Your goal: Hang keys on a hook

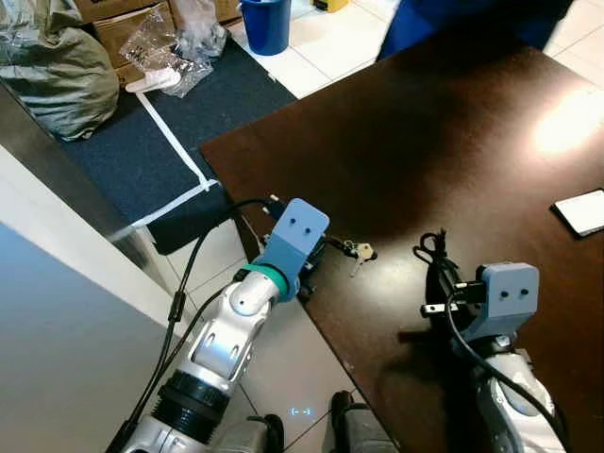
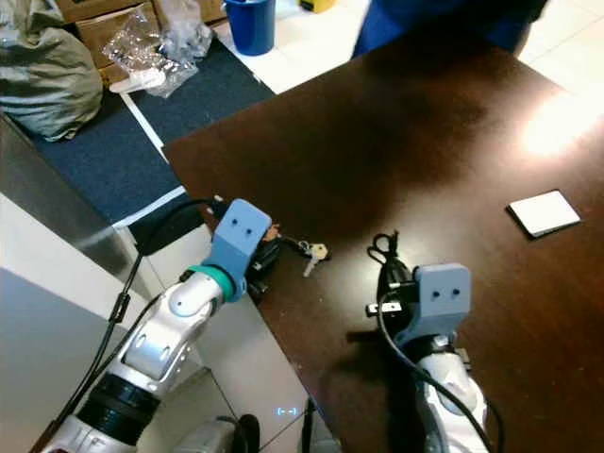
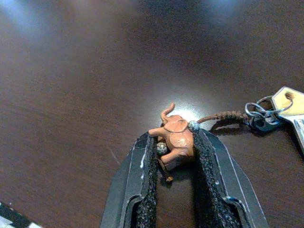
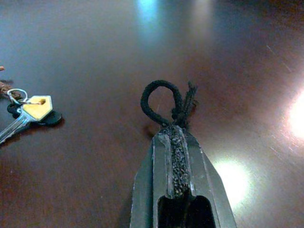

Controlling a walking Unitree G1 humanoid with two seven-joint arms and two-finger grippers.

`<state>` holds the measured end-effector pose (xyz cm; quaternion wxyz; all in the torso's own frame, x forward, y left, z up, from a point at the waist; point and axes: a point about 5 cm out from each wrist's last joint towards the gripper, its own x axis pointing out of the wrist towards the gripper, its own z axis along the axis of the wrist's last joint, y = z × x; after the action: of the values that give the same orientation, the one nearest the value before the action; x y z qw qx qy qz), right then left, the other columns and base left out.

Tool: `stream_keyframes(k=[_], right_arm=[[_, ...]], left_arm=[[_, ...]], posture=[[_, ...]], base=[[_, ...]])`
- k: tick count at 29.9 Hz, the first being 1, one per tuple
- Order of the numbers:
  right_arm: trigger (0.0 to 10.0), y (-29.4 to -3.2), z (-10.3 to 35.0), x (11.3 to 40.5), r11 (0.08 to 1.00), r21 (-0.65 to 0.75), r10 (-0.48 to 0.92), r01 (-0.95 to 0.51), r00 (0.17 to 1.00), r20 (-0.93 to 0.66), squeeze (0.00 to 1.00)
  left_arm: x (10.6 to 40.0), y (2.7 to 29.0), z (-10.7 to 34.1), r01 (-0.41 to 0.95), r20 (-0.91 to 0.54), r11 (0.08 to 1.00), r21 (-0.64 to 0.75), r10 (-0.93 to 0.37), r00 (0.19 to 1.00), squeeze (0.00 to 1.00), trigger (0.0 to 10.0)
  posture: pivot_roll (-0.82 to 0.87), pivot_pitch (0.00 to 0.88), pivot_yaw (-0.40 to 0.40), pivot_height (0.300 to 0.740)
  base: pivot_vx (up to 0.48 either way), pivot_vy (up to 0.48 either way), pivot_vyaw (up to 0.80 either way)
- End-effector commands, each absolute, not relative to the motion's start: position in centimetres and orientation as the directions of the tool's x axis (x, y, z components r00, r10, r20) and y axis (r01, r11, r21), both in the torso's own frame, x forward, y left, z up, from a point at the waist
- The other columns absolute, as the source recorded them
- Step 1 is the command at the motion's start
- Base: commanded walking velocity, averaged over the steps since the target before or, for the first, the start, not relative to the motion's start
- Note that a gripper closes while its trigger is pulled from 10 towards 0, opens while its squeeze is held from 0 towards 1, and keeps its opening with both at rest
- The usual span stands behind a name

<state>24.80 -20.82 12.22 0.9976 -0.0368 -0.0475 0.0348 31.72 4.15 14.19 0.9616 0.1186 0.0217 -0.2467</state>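
Keys (image 1: 360,252): lying on worktop (image 1: 453,142), unhung. Left gripper (image 3: 176,142) fingers clenching elephant charm (image 3: 175,141); right gripper (image 4: 176,124) fingers pinching black cord loop (image 4: 159,102).

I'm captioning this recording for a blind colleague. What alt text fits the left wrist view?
The left gripper has its jaws closed on a small orange elephant charm lying on a dark wooden table. A brown cord runs from the charm to a metal ring holding keys that rest on the table.
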Motion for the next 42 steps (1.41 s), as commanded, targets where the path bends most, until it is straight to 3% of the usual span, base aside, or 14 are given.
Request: stream_keyframes(k=[1,9,16,20,25,29,32,35,42], right_arm=[[10.0,-21.1,10.5,24.4,0.996,-0.062,0.062,-0.061,0.998,0.012,0.00],[10.0,-21.1,10.6,24.5,0.996,-0.065,0.063,-0.062,0.998,0.016,0.00],[10.0,-21.2,11.2,24.9,0.996,-0.065,0.057,-0.054,0.997,0.043,0.00],[10.0,-20.5,13.2,25.7,0.997,-0.049,0.068,-0.062,0.990,0.121,0.00],[10.0,-20.0,14.7,26.4,0.996,-0.039,0.088,-0.083,0.981,0.175,0.00],[10.0,-19.7,15.5,26.7,0.995,-0.035,0.101,-0.096,0.974,0.202,0.00],[10.0,-18.6,17.6,28.1,0.992,-0.016,0.121,-0.121,0.955,0.271,0.00],[10.0,-18.3,18.4,28.6,0.992,-0.016,0.124,-0.125,0.949,0.290,0.00],[10.0,-17.8,18.3,28.9,0.988,-0.002,0.147,-0.152,0.947,0.286,0.00]], left_arm=[[31.2,4.7,12.6,0.483,-0.167,0.852,0.201,-0.456,0.874,0.00,10.0],[31.4,4.4,13.6,0.474,-0.124,0.860,0.192,-0.458,0.881,0.00,10.0],[31.5,5.0,16.6,0.445,0.021,0.880,0.164,-0.454,0.891,0.00,10.0],[31.0,7.7,20.3,0.418,0.180,0.894,0.162,-0.443,0.878,0.00,10.0],[29.9,8.9,21.5,0.428,0.226,0.886,0.182,-0.461,0.858,0.00,10.0],[29.8,9.3,22.1,0.386,0.255,0.904,0.184,-0.423,0.870,0.00,10.0],[30.5,9.8,24.4,0.235,0.357,0.965,0.115,-0.261,0.897,0.00,10.0],[30.9,10.9,24.2,0.161,0.351,0.983,0.090,-0.183,0.918,0.00,10.0],[31.4,12.8,22.2,0.120,0.282,0.985,0.123,-0.151,0.947,0.00,10.0]], posture=[[-0.09,0.218,0.149,0.740],[-0.09,0.214,0.147,0.740],[-0.09,0.195,0.147,0.740],[-0.09,0.180,0.142,0.740],[-0.07,0.164,0.127,0.740],[-0.06,0.155,0.119,0.740],[-0.05,0.131,0.095,0.740],[-0.05,0.115,0.089,0.740],[-0.04,0.087,0.078,0.740]], base=[[0.000,0.000,0.00],[0.000,0.000,0.00],[0.000,0.000,0.00],[0.000,0.000,0.00],[0.000,0.000,0.00],[0.000,0.000,0.00],[0.000,0.000,0.00],[0.000,0.000,0.00],[0.000,0.000,0.00]])
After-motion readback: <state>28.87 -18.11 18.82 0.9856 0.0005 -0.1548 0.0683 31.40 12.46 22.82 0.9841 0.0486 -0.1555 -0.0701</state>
